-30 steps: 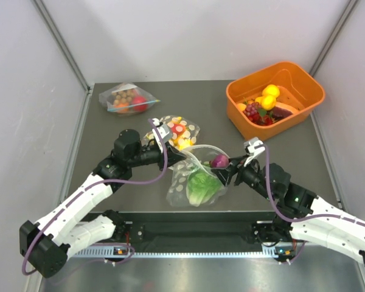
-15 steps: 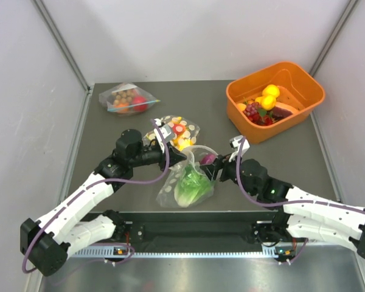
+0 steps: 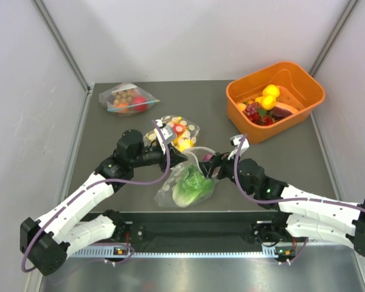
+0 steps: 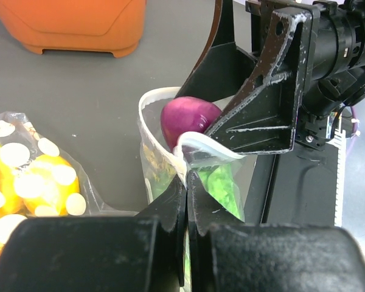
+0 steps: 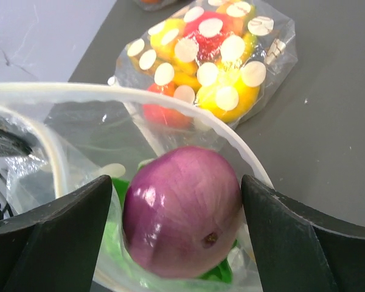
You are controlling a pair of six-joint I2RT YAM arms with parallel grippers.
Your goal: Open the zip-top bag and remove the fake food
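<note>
Right pincer (image 5: 176,181): it is open around a round purple plastic onion (image 5: 182,210), with one finger (image 5: 55,237) sitting on each side of the piece. The onion is sitting at the open mouth of a clear plastic zip-top bag printed with white dots (image 3: 166,191), level with the rim.

Left pincer (image 4: 187,182): its fingers are pressing together on the bag's rim strip at the left side of the mouth and are holding that edge up. The two pincers are facing each other across the opening, close together.

A ruffled bright green plastic lettuce head (image 3: 191,185) is lying inside the bag, below the onion. The bag is resting on the dark grey table (image 3: 109,131), near its near edge and between the two arms.

Just beyond the left pincer, a second dotted clear bag holding yellow and red pieces (image 3: 179,131) is lying flat. At the far right, an orange plastic tub (image 3: 304,100) is holding yellow lemons and a dark grape bunch. At the far left, a plain clear bag with brown balls (image 3: 126,100) is lying well apart from the rest.
</note>
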